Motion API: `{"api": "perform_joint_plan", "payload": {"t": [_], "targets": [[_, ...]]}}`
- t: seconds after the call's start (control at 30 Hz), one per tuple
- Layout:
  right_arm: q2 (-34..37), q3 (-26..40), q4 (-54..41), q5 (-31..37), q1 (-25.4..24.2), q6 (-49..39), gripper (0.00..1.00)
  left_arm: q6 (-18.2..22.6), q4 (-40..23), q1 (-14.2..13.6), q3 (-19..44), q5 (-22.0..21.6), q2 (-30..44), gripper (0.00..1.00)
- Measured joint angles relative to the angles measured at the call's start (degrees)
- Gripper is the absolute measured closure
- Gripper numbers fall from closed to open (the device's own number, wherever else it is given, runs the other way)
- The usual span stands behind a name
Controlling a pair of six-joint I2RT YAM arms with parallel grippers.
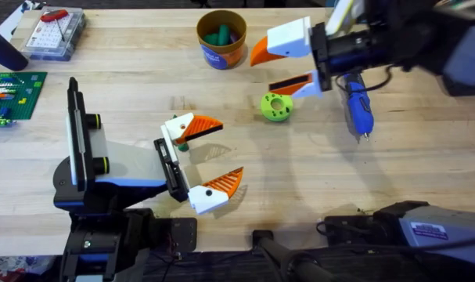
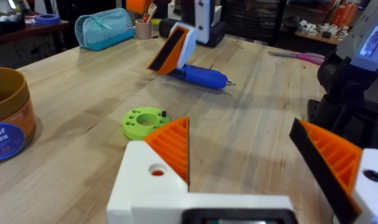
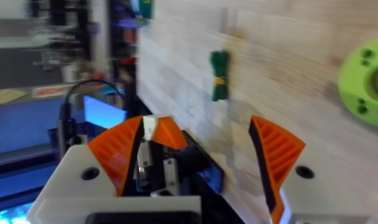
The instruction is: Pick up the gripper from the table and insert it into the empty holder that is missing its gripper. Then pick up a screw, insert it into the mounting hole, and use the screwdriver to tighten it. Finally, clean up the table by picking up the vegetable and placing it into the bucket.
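The gripper point(image 1: 192, 127), a white block with an orange tip, sits at the far end of the holder point(image 1: 170, 168). The holder is the black bracket on my left arm, and a dotted white-and-orange finger point(image 1: 220, 188) is at its near end. My left gripper point(image 1: 229, 150) is open with nothing in it. Up close, the piece point(image 2: 167, 155) shows a round hole. My right gripper point(image 1: 262, 72) hovers open just above and left of the lime-green disc point(image 1: 276, 106). Beside the disc lies the blue screwdriver point(image 1: 356, 106). The yellow bucket point(image 1: 221, 37) stands at the back.
A clear parts box point(image 1: 53, 33) with a red-handled tool on it sits at the back left. A green studded plate point(image 1: 14, 94) lies at the left edge. The bucket holds green and blue pieces. A small dark green bundle point(image 3: 218, 76) lies on the wood.
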Motion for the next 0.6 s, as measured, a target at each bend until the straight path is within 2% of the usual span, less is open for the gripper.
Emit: {"api": "perform_joint_plan", "payload": {"t": [0.2, 0.4, 0.6], "targets": [[-0.52, 0.22, 0.35, -1.26, -0.09, -1.93, 0.009, 0.0, 0.0, 0.0, 0.0, -0.2, 0.0, 0.01], [0.61, -0.04, 7.44, -8.95, -0.16, -3.92, 0.009, 0.0, 0.0, 0.0, 0.0, -0.24, 0.02, 0.01], [0.61, -0.06, 3.74, -14.11, 0.01, -9.05, 0.009, 0.0, 0.0, 0.0, 0.0, -0.24, 0.02, 0.01]]}}
